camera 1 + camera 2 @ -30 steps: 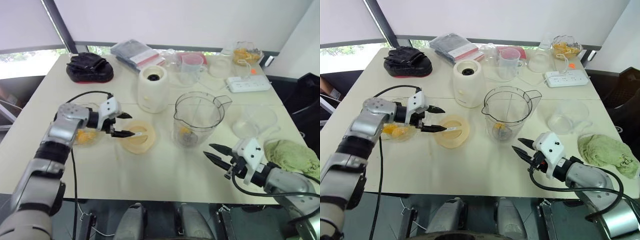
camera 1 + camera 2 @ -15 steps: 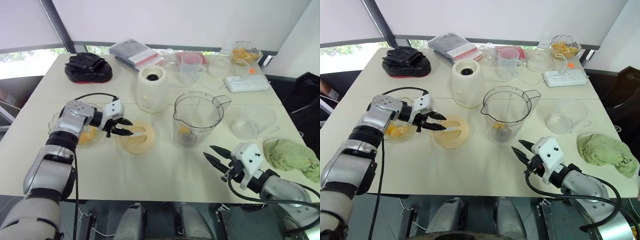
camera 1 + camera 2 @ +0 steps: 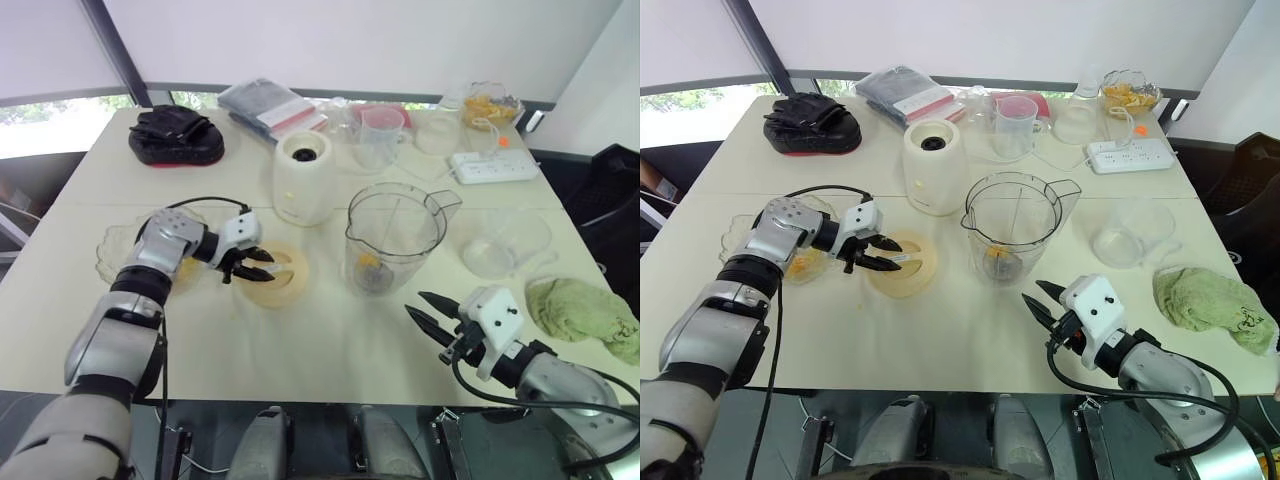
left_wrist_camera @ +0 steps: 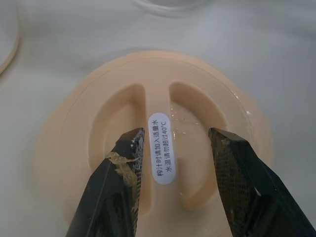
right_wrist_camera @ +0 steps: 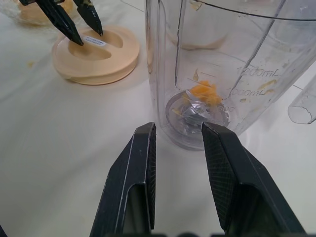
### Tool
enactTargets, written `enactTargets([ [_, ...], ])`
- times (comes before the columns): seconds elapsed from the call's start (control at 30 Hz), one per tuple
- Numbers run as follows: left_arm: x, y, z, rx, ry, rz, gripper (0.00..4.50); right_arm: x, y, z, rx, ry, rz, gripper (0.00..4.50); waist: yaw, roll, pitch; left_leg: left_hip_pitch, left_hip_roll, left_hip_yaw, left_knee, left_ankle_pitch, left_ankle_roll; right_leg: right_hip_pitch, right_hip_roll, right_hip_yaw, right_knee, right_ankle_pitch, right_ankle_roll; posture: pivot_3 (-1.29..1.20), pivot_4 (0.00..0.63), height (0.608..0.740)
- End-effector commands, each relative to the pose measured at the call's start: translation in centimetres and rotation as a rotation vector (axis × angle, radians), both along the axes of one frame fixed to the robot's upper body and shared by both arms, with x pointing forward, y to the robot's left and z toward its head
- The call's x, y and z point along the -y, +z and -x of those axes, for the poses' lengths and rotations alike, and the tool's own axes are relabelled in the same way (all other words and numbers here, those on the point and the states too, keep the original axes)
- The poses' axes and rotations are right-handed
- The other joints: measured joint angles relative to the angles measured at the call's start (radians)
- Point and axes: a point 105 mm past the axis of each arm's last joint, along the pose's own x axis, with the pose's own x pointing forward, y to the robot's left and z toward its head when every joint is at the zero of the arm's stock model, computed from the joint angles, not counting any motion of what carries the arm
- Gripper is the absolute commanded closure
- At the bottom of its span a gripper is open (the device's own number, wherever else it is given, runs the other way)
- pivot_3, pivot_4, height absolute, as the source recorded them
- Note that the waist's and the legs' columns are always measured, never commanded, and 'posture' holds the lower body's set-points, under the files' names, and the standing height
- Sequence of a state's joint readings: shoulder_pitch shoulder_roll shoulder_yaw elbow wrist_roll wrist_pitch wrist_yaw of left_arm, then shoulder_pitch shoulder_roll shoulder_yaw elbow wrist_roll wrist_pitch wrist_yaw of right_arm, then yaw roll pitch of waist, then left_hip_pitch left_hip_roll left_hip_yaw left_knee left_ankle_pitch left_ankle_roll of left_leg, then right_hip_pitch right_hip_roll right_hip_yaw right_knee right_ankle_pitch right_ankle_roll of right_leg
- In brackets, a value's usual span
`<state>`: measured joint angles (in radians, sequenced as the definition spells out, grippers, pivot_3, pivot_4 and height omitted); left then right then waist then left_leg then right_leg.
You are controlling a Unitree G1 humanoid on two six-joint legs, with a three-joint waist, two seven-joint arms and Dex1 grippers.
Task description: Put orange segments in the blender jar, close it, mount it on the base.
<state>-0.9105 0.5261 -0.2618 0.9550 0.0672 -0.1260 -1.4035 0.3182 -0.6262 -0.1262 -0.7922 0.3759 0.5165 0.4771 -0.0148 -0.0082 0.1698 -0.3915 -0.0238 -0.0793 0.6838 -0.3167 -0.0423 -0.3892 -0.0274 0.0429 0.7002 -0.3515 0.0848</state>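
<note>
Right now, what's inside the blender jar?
Orange segments lie on the dark blade at the bottom of the blender jar, with bits of pulp on its wall. Anything under the blade is hidden.

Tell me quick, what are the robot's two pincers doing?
Left pincer: open, straddling the grip bar of the lid, holding nothing.
Right pincer: open, empty.

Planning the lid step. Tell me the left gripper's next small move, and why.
Probably close the left gripper on the lid's centre ridge. Its fingers straddle that labelled ridge, one in each recess, not yet pinching it. The blender jar stands open beside the lid with an orange piece at its blade, so the lid seems due next.
</note>
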Motion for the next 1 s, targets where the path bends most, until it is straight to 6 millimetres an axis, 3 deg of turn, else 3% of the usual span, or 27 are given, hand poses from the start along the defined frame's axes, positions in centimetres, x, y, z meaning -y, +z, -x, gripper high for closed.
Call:
enactTargets([
  [0.03, 0.3, 0.5, -0.6, 0.046, -0.002, -0.019, 2.35, -0.7, 1.2, 0.4, 0.052, 0.023, -0.008, 2.99, 0.0, 0.0, 0.0, 0.0, 0.0, 0.0, 0.0, 0.0, 0.0, 0.0, 0.0, 0.0, 0.0, 0.0, 0.0, 0.0, 0.15, 0.74],
  [0.57, 0.3, -2.1, -0.6, 0.036, 0.04, -0.115, 2.35, -0.5, 1.4, 0.0, 0.067, 0.016, 0.012, 2.99, 0.0, -0.001, -0.001, 0.001, 0.0, 0.0, 0.0, 0.0, 0.0, 0.001, 0.0, 0.0, 0.001, 0.0, 0.0, 0.0, 0.15, 0.74],
  [0.67, 0.3, -2.2, -0.6, 0.032, 0.042, -0.11, 3.19, -0.3, 1.3, 0.0, 0.057, 0.012, 0.01, 2.99, 0.0, -0.001, -0.001, 0.001, 0.0, 0.0, 0.001, 0.0, 0.0, 0.001, 0.0, 0.0, 0.001, 0.0, 0.0, 0.0, 0.15, 0.74],
  [0.73, 0.4, -2.1, -0.6, 0.026, 0.047, -0.101, 4.21, -0.3, 1.2, 0.1, 0.051, 0.01, 0.008, 2.99, 0.001, -0.001, -0.003, 0.001, 0.0, 0.0, 0.001, 0.0, 0.0, 0.001, 0.0, 0.0, 0.001, 0.0, 0.0, 0.0, 0.15, 0.74],
  [1.0, 0.7, -0.9, -0.9, 0.054, 0.063, -0.059, 4.23, 1.1, 0.6, 0.2, 0.029, -0.082, -0.021, 2.99, 0.001, -0.002, -0.003, 0.001, 0.0, 0.0, 0.001, 0.0, 0.0, 0.001, 0.0, 0.0, 0.001, 0.0, 0.0, 0.0, 0.15, 0.74],
])
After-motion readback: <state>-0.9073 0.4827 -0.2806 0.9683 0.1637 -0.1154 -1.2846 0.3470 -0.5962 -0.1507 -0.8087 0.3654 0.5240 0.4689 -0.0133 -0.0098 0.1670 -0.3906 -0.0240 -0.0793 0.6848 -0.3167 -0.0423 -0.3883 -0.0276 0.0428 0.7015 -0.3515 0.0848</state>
